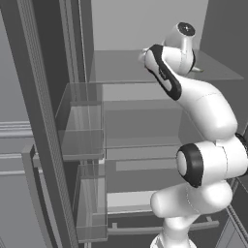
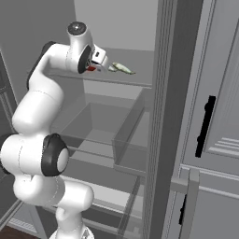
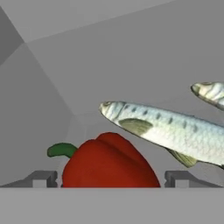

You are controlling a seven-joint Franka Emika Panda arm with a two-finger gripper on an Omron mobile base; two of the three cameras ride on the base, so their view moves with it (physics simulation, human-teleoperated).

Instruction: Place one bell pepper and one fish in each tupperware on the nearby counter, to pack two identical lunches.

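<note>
1. Bell pepper sits between the wide-spread fingertips in the hand view, not yet clamped; a fish lies just beyond it and a second fish further right. Closing off-centre could squirt the glossy pepper away or nudge the fish.
2. Right base view: the gripper reaches onto an upper fridge shelf, red showing at its tips, a fish beside it. The clear drawer below looks empty.
3. Left base view: the arm hides the hand; the door bins appear empty.

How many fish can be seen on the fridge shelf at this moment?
2. One fish lies just behind the bell pepper between the open gripper fingertips; a second fish shows partly at the right edge. Others may be hidden.
</note>
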